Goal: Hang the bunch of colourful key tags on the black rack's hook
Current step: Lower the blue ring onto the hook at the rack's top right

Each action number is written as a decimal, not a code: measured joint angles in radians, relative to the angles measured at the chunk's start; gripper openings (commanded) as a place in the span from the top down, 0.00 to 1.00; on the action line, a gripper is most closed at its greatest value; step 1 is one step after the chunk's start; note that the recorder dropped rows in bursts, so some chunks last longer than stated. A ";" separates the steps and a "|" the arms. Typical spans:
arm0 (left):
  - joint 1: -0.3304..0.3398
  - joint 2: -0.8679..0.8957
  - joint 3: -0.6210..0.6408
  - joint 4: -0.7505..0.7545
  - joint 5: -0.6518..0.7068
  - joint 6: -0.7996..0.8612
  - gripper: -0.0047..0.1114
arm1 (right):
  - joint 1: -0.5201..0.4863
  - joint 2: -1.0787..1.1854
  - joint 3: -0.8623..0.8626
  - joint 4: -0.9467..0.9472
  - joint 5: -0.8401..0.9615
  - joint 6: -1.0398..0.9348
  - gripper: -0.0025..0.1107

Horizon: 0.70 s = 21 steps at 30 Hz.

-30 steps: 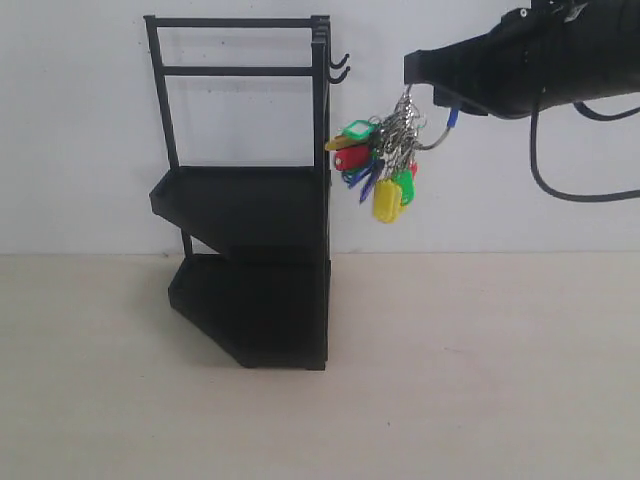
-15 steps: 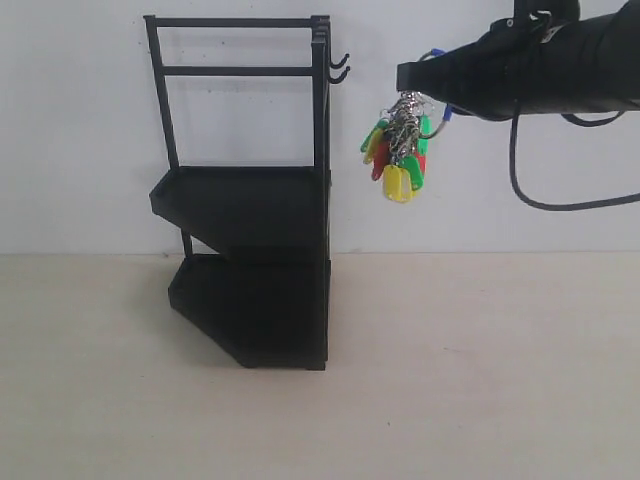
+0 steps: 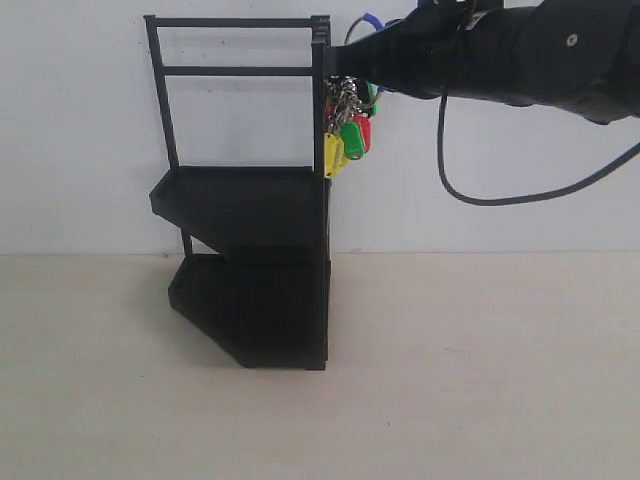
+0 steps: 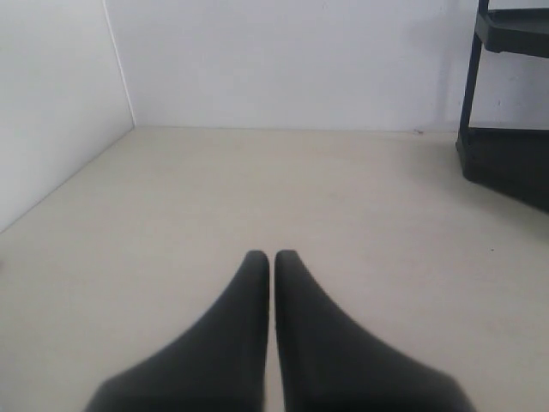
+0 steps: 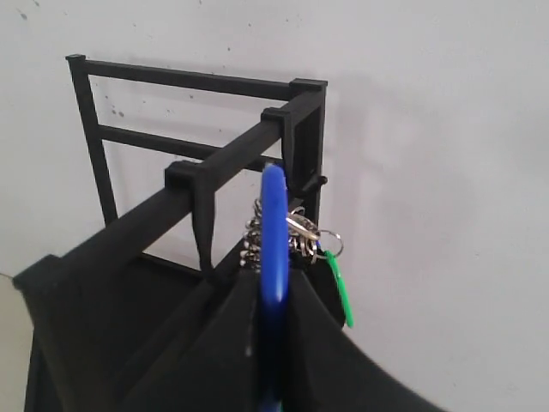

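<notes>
The black rack (image 3: 250, 215) stands on the table against the white wall, with its small hooks at the upper right corner. My right gripper (image 3: 352, 62) is shut on the blue loop (image 5: 274, 232) of the colourful key tag bunch (image 3: 346, 125). The tags hang right beside the rack's upper right post, at the height of the hooks, which the bunch and gripper hide in the exterior view. In the right wrist view the loop stands up between the fingers, with metal rings (image 5: 292, 227) and a green tag (image 5: 336, 283) behind it. My left gripper (image 4: 272, 256) is shut and empty over the table.
A black cable (image 3: 470, 180) droops under the right arm. The rack's base (image 4: 506, 163) shows at the edge of the left wrist view. A white side wall (image 4: 51, 103) borders the table by the left gripper.
The right gripper has carried the key tag bunch left and upward, from open air right of the rack to right against its upper right corner. The left gripper shows no change.
</notes>
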<state>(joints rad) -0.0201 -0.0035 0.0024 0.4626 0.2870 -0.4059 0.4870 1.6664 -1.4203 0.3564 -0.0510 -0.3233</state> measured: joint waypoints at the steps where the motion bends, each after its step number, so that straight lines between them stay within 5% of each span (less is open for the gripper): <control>1: 0.000 0.000 0.000 0.000 0.000 0.000 0.92 | 0.000 0.002 -0.005 0.002 0.000 -0.011 0.98; 21: 0.000 0.000 0.000 0.000 0.000 0.000 0.92 | 0.029 0.026 -0.013 0.002 0.051 -0.136 0.98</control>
<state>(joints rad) -0.0201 -0.0035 0.0024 0.4626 0.2870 -0.4059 0.5165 1.6929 -1.4330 0.3583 0.0000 -0.4597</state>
